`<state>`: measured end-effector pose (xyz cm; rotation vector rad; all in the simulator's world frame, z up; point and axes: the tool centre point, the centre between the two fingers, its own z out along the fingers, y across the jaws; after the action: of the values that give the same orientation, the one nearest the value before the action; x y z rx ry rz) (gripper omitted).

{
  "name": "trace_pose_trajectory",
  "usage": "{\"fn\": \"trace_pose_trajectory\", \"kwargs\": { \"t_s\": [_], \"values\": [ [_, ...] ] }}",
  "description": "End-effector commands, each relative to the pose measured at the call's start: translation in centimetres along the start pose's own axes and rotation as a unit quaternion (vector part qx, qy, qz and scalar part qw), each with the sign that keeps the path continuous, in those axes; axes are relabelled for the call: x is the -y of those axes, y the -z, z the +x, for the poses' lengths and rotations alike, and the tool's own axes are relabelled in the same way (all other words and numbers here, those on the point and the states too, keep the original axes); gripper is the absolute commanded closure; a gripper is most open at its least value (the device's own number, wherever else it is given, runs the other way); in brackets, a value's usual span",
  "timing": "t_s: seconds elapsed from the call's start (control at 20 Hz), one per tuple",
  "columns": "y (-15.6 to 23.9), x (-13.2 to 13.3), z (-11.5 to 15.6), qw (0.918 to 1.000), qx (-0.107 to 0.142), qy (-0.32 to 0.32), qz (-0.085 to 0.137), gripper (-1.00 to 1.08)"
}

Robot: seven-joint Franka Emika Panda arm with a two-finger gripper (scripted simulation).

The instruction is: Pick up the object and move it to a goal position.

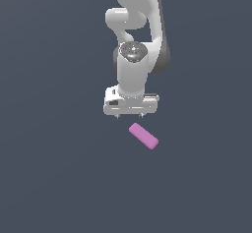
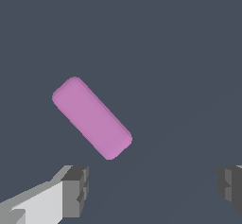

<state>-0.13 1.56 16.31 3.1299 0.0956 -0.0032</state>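
Pink-purple block (image 1: 143,135) lay flat on the dark tabletop (image 1: 54,178), and there it was, just beyond my end effector (image 1: 130,115), off toward one finger's side rather than centred. It sat at a slant to my finger line. My end effector (image 2: 151,187) was spread wide, both fingertips (image 2: 75,190) clear of the block (image 2: 91,118), nothing gripped, nothing touching.

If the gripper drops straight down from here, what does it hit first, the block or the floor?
Probably bare floor. The open gripper points down, and the pink block lies just ahead of the fingers, not between them. Depth is uncertain.
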Motion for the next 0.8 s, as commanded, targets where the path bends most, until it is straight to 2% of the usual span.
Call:
{"fn": "trace_pose_trajectory", "kwargs": {
  "t_s": [0.0,0.45,0.75],
  "values": [
    [-0.1,0.0,0.0,1.0,0.0,0.003,0.0,-0.92],
    [-1.5,1.0,0.5,0.9983,0.0,0.059,-0.002,-0.92],
    [-3.5,2.3,1.0,0.9912,0.001,0.133,-0.003,-0.92]
  ]
}}
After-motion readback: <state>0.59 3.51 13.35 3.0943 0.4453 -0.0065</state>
